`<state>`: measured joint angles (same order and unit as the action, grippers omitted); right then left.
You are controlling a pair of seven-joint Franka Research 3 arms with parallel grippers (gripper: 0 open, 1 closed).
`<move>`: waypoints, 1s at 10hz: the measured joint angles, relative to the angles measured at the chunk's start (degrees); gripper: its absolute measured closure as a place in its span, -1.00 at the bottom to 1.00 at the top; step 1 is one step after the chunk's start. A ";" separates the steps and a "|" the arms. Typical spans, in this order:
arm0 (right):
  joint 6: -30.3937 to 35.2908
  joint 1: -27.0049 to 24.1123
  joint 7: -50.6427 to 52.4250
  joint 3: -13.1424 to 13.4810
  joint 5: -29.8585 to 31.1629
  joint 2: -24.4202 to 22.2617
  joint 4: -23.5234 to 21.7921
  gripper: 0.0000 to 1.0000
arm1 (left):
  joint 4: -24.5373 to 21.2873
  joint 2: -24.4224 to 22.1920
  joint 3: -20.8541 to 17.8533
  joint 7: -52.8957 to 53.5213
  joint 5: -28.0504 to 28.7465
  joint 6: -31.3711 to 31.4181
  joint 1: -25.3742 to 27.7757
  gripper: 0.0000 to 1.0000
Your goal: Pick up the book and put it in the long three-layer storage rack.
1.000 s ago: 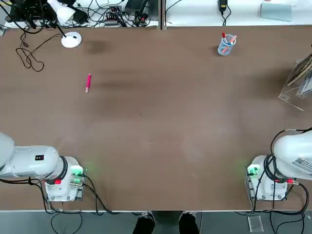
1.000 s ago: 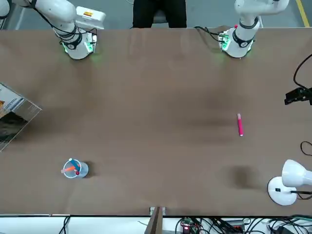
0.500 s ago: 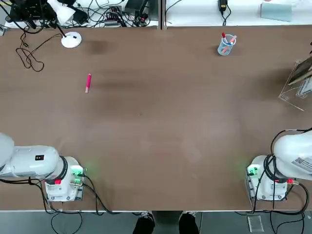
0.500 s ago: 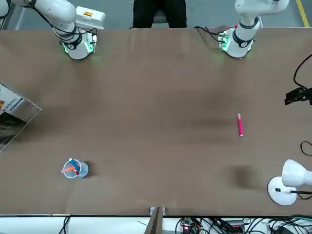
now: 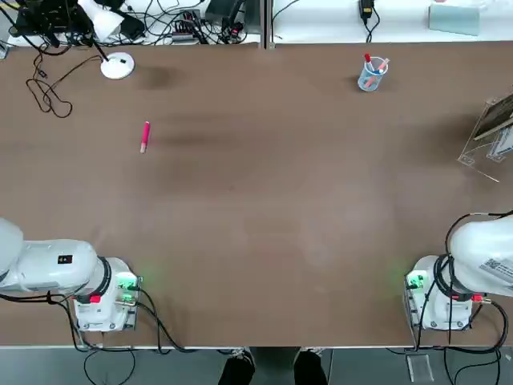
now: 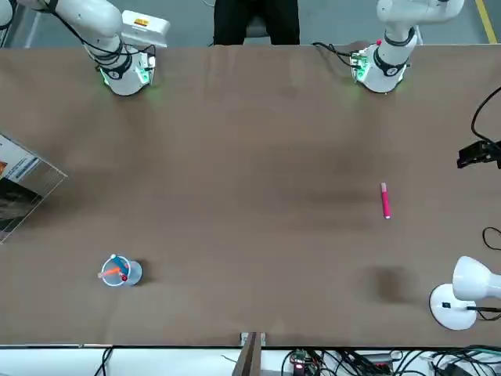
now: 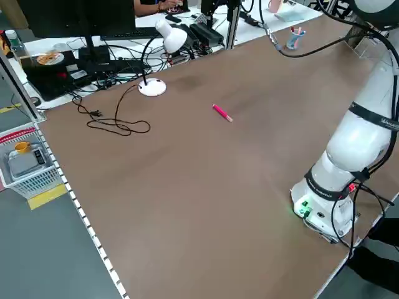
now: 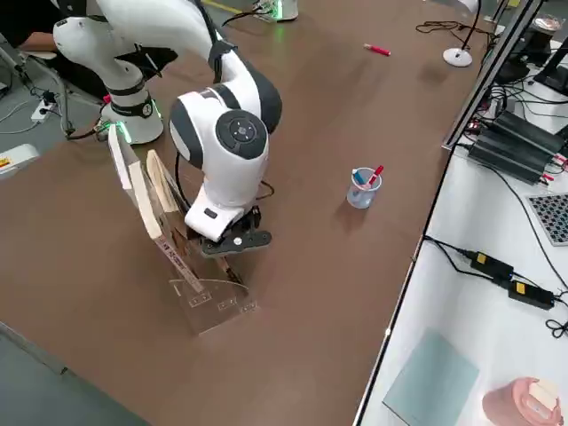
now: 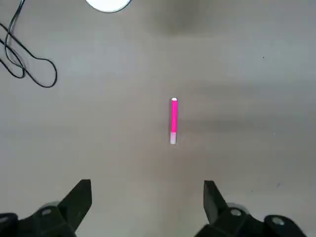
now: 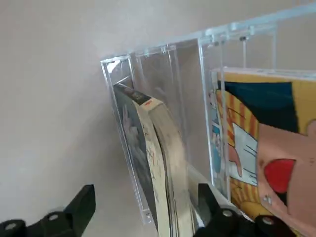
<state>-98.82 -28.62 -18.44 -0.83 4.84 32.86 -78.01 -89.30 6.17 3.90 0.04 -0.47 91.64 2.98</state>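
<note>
Clear acrylic rack point(image 10: 163, 113) at the table's three o'clock edge holds the book point(image 10: 155, 163); right tool point(image 10: 140, 210) hovers beside it, fingers spread.

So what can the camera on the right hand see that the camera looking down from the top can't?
Only the right wrist view shows the book up close, standing in the long three-layer storage rack beside a colourful book, with the right gripper open in front of it.

Only the top view shows the pink pen, the cup of pens, the lamp base and both arm bases.

Both show the rack and the brown table.
</note>
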 joint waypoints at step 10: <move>3.49 3.40 0.79 -1.10 -0.67 -0.22 2.11 -0.91 | 0.43 0.00 -0.02 0.00 0.00 0.00 0.01 -0.99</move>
<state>-95.32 -25.22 -17.65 -1.93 4.16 32.63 -75.90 -88.87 6.17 3.88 0.04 -0.47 91.64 2.99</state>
